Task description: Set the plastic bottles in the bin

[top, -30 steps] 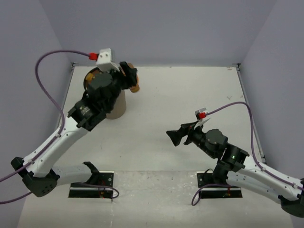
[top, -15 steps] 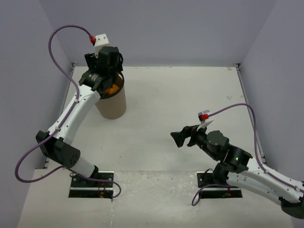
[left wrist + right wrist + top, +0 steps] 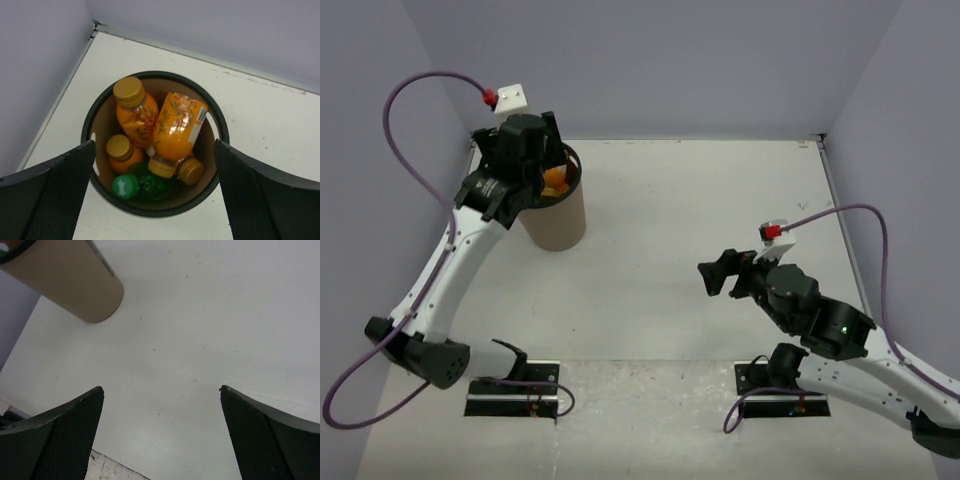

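Directly below the left gripper [image 3: 154, 145], the bin [image 3: 98, 118] stands upright with its dark rim framed between the two jaws. The jaws are spread wide and hold nothing. Inside the bin the plastic bottles [image 3: 177, 122] are packed against each other: four orange ones, and a green bottle [image 3: 142, 184] on the side nearest the jaws. The right gripper [image 3: 159, 389] hovers over the table [image 3: 210, 315] with its jaws wide apart and empty. The bin is well ahead of them, to their left.
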Controlling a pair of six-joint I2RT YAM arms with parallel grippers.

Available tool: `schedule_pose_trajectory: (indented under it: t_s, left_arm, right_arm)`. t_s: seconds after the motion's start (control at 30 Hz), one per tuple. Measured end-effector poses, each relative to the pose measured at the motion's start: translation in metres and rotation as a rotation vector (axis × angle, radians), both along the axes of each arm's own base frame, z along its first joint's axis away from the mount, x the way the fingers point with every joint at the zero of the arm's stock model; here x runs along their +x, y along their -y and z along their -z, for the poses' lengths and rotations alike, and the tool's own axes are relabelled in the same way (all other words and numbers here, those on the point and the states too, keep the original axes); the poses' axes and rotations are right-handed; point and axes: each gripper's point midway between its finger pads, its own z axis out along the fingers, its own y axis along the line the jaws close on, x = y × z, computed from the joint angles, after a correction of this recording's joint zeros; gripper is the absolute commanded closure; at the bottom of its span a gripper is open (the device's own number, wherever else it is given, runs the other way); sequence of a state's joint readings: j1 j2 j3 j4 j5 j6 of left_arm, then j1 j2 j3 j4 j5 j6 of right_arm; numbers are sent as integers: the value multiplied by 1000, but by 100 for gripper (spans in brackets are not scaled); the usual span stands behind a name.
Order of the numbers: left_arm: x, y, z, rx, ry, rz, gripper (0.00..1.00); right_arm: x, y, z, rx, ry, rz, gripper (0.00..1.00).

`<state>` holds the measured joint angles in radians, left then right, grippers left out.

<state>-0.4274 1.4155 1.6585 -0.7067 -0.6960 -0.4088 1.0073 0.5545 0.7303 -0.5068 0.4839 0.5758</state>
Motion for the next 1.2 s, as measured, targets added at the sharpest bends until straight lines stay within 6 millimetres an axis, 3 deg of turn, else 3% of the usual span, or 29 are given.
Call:
schedule_pose_trajectory:
  t_s: [0.13, 0.27, 0.5, 0.6, 0.77, 0.93, 1.03, 1.2]
  left_arm:
    - [-63, -24, 0, -39, 55, 29, 0]
    - [-120, -47, 20, -70, 107, 46, 0]
    - [-164, -58, 77, -93, 132, 100, 0]
    - [-174, -65, 90, -96, 159, 88, 0]
    - [-174, -70, 91, -87, 210, 78, 0]
    - [-161, -99, 101, -61, 161, -53, 0]
    - [-153, -111, 110, -68, 124, -80, 0]
    - [-154, -101, 110, -86, 137, -14, 0]
  right_arm:
    - [9, 32, -38, -37, 34, 150, 1]
    - [15, 63, -76, -72, 80, 282, 1]
    - [20, 90, -108, -161, 153, 369, 1]
    - [19, 95, -110, -169, 166, 379, 1]
    - [12, 111, -106, -140, 178, 400, 1]
    - [13, 136, -99, -118, 150, 491, 1]
    - [20, 146, -87, -134, 105, 546, 1]
    - [16, 150, -54, -166, 60, 545, 1]
